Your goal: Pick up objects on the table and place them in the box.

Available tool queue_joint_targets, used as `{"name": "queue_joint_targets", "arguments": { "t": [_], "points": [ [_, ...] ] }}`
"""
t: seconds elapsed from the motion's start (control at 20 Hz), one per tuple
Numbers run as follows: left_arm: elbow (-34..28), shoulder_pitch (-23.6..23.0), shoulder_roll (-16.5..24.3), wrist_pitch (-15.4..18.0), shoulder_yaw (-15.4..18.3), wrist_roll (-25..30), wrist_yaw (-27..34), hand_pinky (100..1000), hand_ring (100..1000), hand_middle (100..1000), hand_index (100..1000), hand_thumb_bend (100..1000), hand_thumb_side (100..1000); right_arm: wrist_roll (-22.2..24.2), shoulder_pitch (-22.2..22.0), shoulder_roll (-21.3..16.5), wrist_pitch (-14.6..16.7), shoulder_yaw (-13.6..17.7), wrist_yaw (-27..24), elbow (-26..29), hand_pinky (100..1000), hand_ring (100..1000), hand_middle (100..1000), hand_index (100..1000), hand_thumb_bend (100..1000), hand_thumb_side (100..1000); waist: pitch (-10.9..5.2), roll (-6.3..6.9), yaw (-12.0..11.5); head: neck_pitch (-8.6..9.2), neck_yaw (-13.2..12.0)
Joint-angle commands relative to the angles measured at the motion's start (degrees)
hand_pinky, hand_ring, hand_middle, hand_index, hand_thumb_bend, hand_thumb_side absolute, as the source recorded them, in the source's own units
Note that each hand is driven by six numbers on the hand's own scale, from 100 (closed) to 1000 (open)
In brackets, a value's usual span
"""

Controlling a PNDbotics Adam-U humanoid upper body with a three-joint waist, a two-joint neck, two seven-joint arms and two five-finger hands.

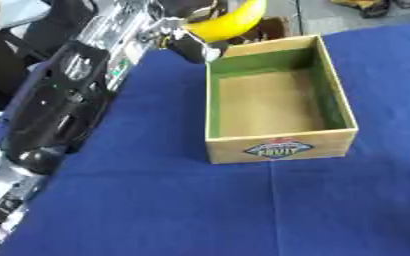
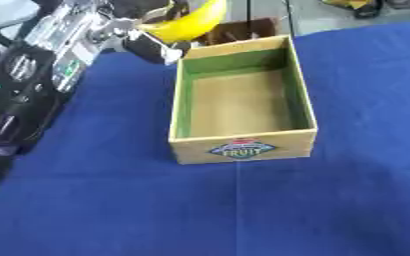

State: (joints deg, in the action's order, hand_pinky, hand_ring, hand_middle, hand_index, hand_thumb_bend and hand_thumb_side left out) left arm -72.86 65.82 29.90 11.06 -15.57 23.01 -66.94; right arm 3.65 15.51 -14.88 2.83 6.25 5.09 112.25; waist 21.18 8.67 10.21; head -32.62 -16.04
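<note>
Over the blue table, the left hand clasps a banana — long axis slanting up-right, beside the box.

One yellow banana, curved, was held above the bench near its far edge, just beyond the box's far left corner. Dark fingers of the left hand were curled around its lower part, hiding that end; the upper end pointed up and to the right.

One wooden box stood upright and open-topped on the blue-covered bench, toward the far side. Inner walls were green, the floor bare tan. A coloured label marked its near wall. Nothing lay inside it.
</note>
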Motion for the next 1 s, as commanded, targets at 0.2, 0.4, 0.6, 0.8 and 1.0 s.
{"name": "queue_joint_targets", "arguments": {
  "t": [0.2, 0.4, 0.6, 0.8, 1.0],
  "points": [
    [2.8, 2.8, -2.4, 0.7, 1.2, -2.2, -3.2, 213, 458, 461, 605, 100, 493, 0.7, 1.4, -0.7, 0.1, -0.6, -0.4, 1.6, 646, 707, 595, 841, 100, 1000, -0.46, -0.2, 1.3, 1.3, -1.5],
    [4.8, 3.5, -4.2, 0.9, 1.3, -2.9, -5.3, 216, 459, 463, 606, 100, 489, 1.0, 1.9, -0.5, 0.1, -0.8, -0.6, 1.7, 646, 708, 595, 841, 100, 1000, 0.0, -0.14, 2.2, 1.76, -2.1],
    [6.8, 4.0, -6.5, 0.8, 1.5, -3.6, -8.3, 217, 460, 463, 605, 100, 489, 1.3, 2.3, -0.2, 0.1, -1.0, -0.8, 1.8, 646, 708, 595, 841, 100, 1000, 0.37, -0.29, 2.8, 2.45, -3.2],
    [9.2, 3.7, -8.3, 0.5, 1.8, -4.4, -11.8, 223, 462, 466, 606, 100, 487, 1.4, 2.5, 0.0, 0.1, -1.1, -0.9, 1.8, 647, 708, 595, 842, 100, 1000, 0.56, -0.46, 3.0, 3.28, -3.7],
    [10.8, 3.4, -9.7, 1.0, 1.6, -5.3, -14.0, 225, 463, 467, 606, 100, 487, 1.5, 2.5, 0.0, 0.1, -1.1, -0.9, 1.7, 647, 708, 595, 842, 100, 1000, 0.7, -0.49, 3.1, 4.09, -3.8]
  ]
}}
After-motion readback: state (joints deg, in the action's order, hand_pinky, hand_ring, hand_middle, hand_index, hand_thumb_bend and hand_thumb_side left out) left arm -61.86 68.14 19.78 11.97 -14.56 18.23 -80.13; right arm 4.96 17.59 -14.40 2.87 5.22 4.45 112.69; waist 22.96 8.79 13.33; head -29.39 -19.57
